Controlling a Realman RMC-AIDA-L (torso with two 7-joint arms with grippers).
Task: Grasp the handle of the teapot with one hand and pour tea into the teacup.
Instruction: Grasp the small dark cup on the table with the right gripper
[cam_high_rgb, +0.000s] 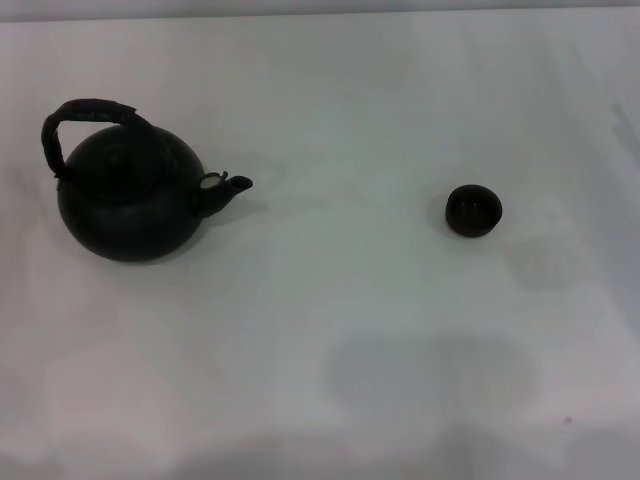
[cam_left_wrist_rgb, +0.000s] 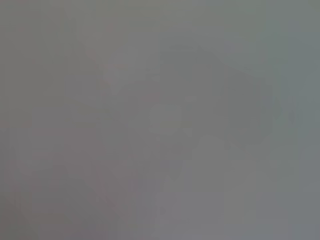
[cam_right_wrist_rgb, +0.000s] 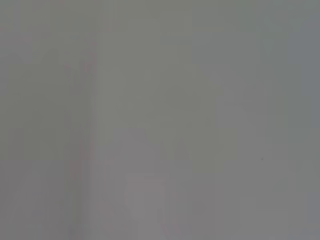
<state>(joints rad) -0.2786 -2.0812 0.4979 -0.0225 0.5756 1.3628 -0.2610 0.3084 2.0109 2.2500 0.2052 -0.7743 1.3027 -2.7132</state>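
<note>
A round matte black teapot (cam_high_rgb: 125, 205) stands upright on the white table at the left in the head view. Its dark arched handle (cam_high_rgb: 85, 115) rises over the knobbed lid. Its short spout (cam_high_rgb: 228, 187) points right, toward the teacup. The tiny dark teacup (cam_high_rgb: 473, 211) stands upright at the right, well apart from the teapot. Neither gripper nor arm shows in the head view. Both wrist views show only a blank grey surface, with no teapot, cup or fingers.
The white table (cam_high_rgb: 330, 330) fills the head view; its far edge runs along the top. A faint shadow lies on the table near the front middle (cam_high_rgb: 420, 375).
</note>
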